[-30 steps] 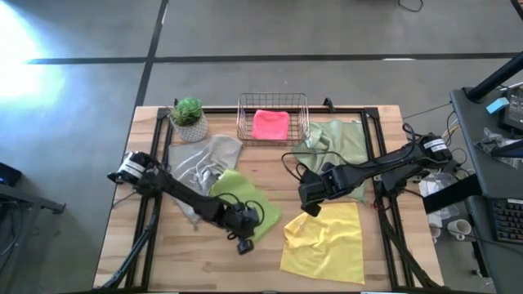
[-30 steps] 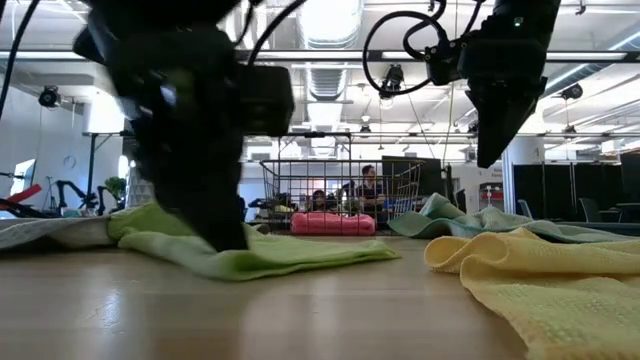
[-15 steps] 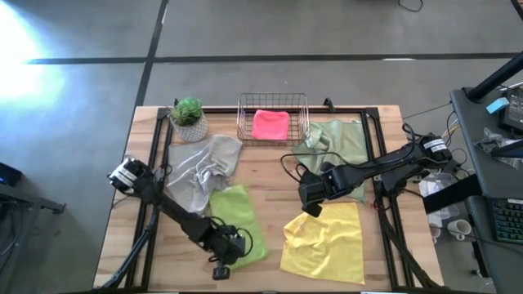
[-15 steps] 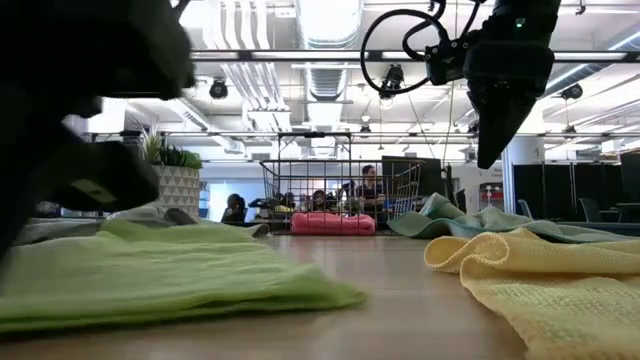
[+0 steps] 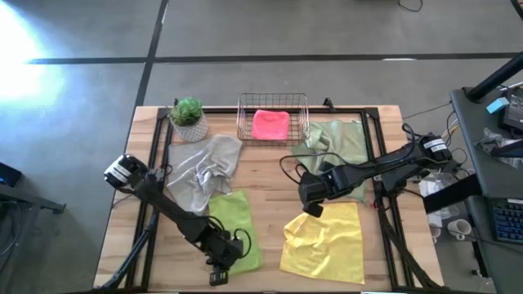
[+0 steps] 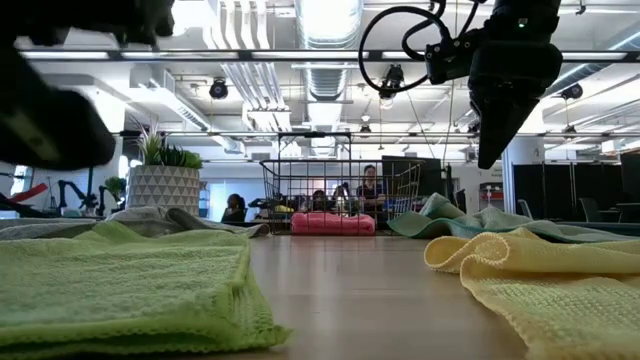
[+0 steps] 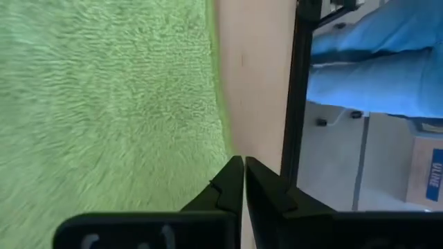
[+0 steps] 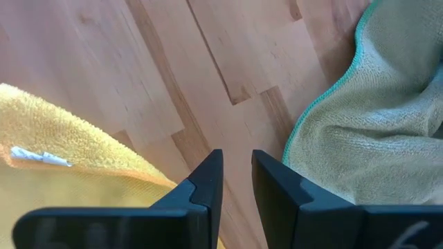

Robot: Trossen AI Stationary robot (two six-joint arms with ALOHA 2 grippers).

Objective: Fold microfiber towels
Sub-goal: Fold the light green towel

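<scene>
The left gripper (image 5: pixel 219 273) is closed at the lime towel's (image 5: pixel 235 233) near edge. The right gripper (image 5: pixel 311 209), slightly open and empty, hangs just behind the yellow towel (image 5: pixel 327 241).

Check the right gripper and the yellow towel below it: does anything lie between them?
Nothing visible does. The right gripper hangs above bare wood at the yellow towel's top edge, holding nothing, with the sage towel off to its far side. The left gripper is shut at the lime towel's near edge.

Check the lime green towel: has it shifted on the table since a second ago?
Yes. The lime green towel has been dragged toward the table's front edge, away from the copper wire basket, with the left gripper shut at its front edge.
</scene>
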